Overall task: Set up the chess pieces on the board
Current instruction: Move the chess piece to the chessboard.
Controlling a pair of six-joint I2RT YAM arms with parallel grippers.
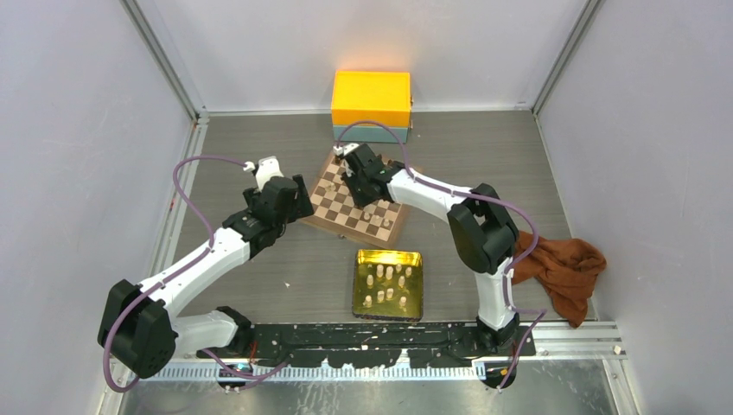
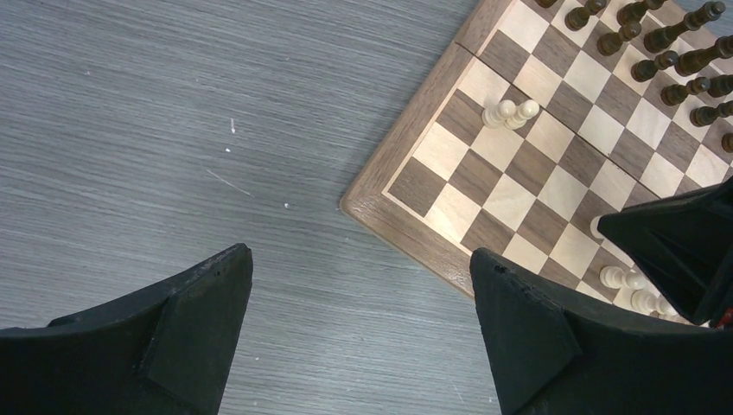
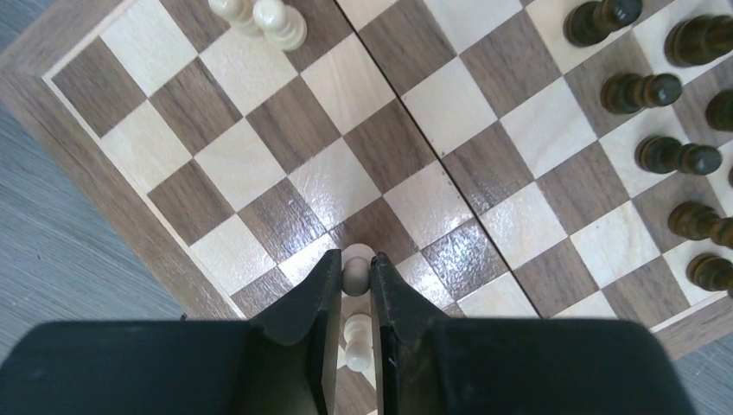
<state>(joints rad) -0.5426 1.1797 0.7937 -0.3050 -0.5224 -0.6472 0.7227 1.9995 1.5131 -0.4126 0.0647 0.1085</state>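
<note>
Grey wood-grain tabletop (image 1: 311, 259) filled the top external view, with the board (image 1: 357, 206) lying near its middle, turned slightly askew. Beyond the board's far edge sat a yellow box (image 1: 372, 97). On the near side of the board lay a gold tray (image 1: 360, 285) holding a scatter of pale chess pieces (image 1: 387, 284). A brown cloth (image 1: 560, 266) was heaped well apart from the board, off to its right. The left gripper (image 1: 292, 199) hung just beside the board's left edge, and the right gripper (image 1: 361, 175) reached over the board's far half.

From the left wrist, the left gripper (image 2: 359, 303) was spread wide and held nothing, hanging over bare table just off a corner of the board (image 2: 510, 190). Two pale pieces (image 2: 510, 113) stood touching each other on the board, near its border. Dark pieces (image 2: 666, 52) lined the board's far side. The right gripper (image 2: 683, 251) showed as a black shape over the board, with more pale pieces just beside it.

From the right wrist, the right gripper (image 3: 354, 278) was clamped on a pale piece (image 3: 356, 266), just above the board (image 3: 346, 173) well in from its border. Another pale piece (image 3: 356, 341) showed in the narrow slot between the fingers (image 3: 302, 311). Dark pieces (image 3: 666, 86) stood along the board's right side.
</note>
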